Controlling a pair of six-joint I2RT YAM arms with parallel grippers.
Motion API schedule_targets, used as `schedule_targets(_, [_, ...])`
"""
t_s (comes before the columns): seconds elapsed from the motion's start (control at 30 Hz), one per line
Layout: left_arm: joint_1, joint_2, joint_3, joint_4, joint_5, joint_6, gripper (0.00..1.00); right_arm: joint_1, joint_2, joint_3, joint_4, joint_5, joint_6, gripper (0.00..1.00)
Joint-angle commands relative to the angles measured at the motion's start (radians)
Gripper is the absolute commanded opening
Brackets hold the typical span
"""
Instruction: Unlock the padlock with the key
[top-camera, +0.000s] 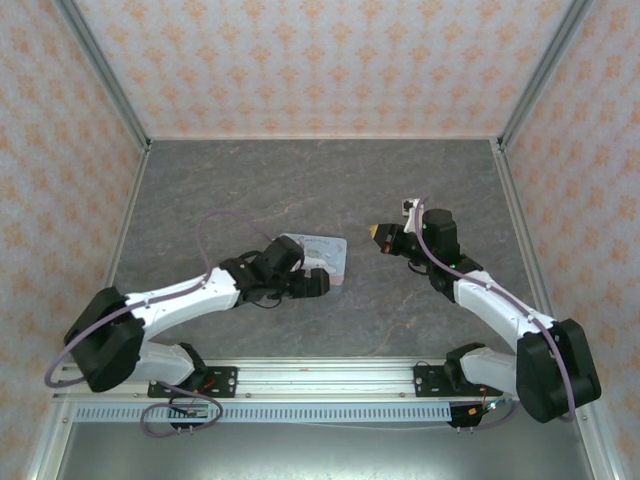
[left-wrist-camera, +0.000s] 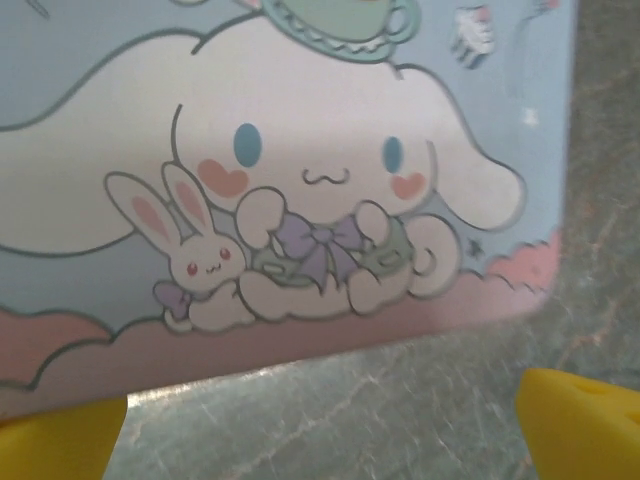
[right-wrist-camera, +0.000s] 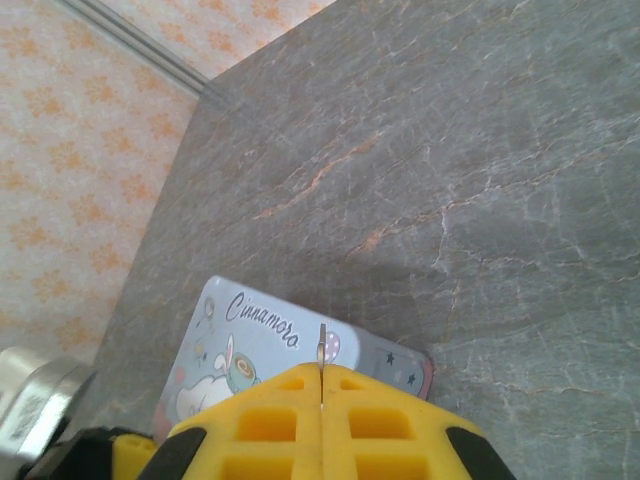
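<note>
While the left gripper (left-wrist-camera: 320, 435) stands wide open at the edge of the tin (left-wrist-camera: 300, 150), yellow fingers (left-wrist-camera: 580, 425) spread over the table (left-wrist-camera: 330, 400), the right gripper (right-wrist-camera: 321, 385) is pinched tight on the thin silvery key (right-wrist-camera: 321, 342), near the tin's right side but apart from it.

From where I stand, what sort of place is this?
Probably a robot test cell, not a home or workshop: a left arm and right arm bolted to a metal rail at the edge of a grey stone-look table, boxed in by patterned walls on aluminium posts.
</note>
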Motion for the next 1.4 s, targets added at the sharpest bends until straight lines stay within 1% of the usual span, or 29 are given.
schedule_targets(0.0, [0.000,0.077,0.073,0.080,0.024,0.049,1.00,-0.002,-0.014,-0.042,0.106,-0.049,0.061,0.00])
schedule_targets(0.2, [0.035,0.185,0.151,0.141,0.012,0.084,1.00,-0.002,-0.015,-0.077,0.142,-0.063,0.088,0.00])
schedule_targets(0.3, [0.048,0.213,0.190,0.139,0.004,0.126,1.00,-0.002,0.002,-0.086,0.181,-0.079,0.109,0.00])
schedule_targets(0.4, [0.056,0.215,0.194,0.139,-0.013,0.171,1.00,-0.003,0.022,-0.091,0.246,-0.094,0.136,0.00])
schedule_targets(0.57, [0.080,0.152,0.099,0.194,-0.031,0.231,1.00,0.009,0.103,-0.071,0.357,-0.114,0.200,0.00])
schedule_targets(0.6, [0.085,0.127,0.067,0.210,-0.034,0.267,1.00,0.022,0.116,-0.059,0.361,-0.113,0.202,0.00])
schedule_targets(0.73, [0.095,0.026,-0.035,0.259,-0.040,0.318,1.00,0.087,0.182,-0.008,0.382,-0.093,0.213,0.00])
schedule_targets(0.83, [0.109,-0.044,-0.105,0.291,-0.036,0.343,1.00,0.110,0.257,0.005,0.469,-0.082,0.264,0.00])
schedule_targets(0.9, [0.110,-0.077,-0.155,0.334,-0.025,0.361,1.00,0.118,0.308,0.018,0.510,-0.080,0.289,0.00])
schedule_targets(0.97, [0.110,-0.098,-0.214,0.410,-0.038,0.351,1.00,0.124,0.353,0.040,0.528,-0.083,0.306,0.00])
schedule_targets(1.07, [0.109,-0.100,-0.277,0.530,-0.033,0.348,1.00,0.130,0.392,0.065,0.526,-0.079,0.310,0.00])
schedule_targets(1.2, [0.105,-0.050,-0.260,0.549,-0.011,0.383,0.99,0.131,0.406,0.071,0.487,-0.056,0.297,0.00])
schedule_targets(1.37, [0.099,0.053,-0.206,0.569,0.006,0.381,0.95,0.131,0.413,0.059,0.428,-0.023,0.269,0.00])
